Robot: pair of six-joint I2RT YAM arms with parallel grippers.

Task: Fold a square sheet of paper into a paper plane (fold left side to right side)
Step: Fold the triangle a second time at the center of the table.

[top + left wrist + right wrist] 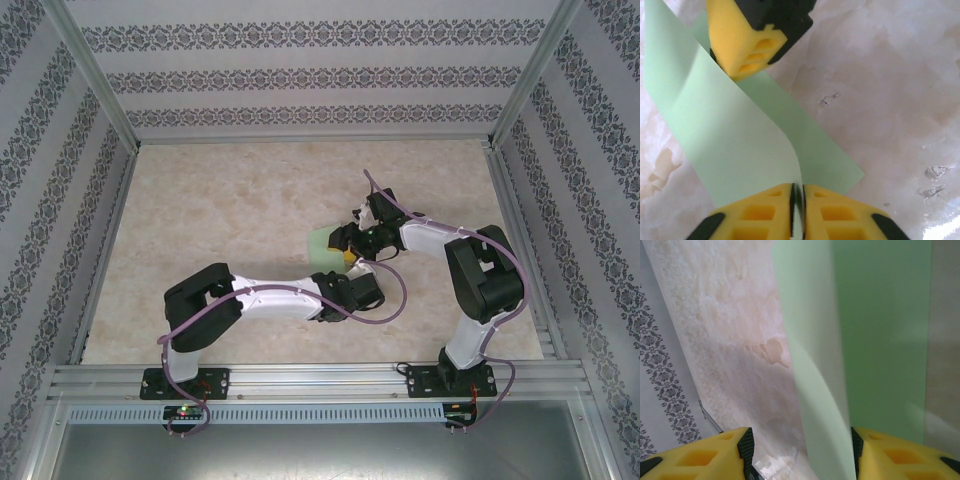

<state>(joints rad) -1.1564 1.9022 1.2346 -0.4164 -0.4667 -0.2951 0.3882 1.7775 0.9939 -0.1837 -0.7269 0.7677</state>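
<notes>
Left end effector: The left end effector has its two yellow fingers pressed together on the lifted edge of the paper. The thin edge is pinched between them.

Sheet: The square sheet of paper is about in the middle of the surface, well away from every edge. One side is lifted and curls up like a wave. The rest lies flat.

Right end effector: The right end effector has its fingers apart. The curled paper rises between them, and they do not squeeze it. In the left wrist view, one of its yellow fingers sits over the far part of the sheet. I cannot tell if it touches.

Step in hand: This looks like the first fold, left side over to right side. I see no crease, so the job seems near its start.

Next move: I think the pinched edge must be carried across to the other side. It then has to be lined up, laid down and pressed flat. The flat part should be held so it does not slide.

Hard to see: From the top view the arms cover most of the sheet, and just a small pale green bit peeks out. The wrist views cut off its corners. The right wrist view is clear enough, so I can tell where the long edges are.
</notes>
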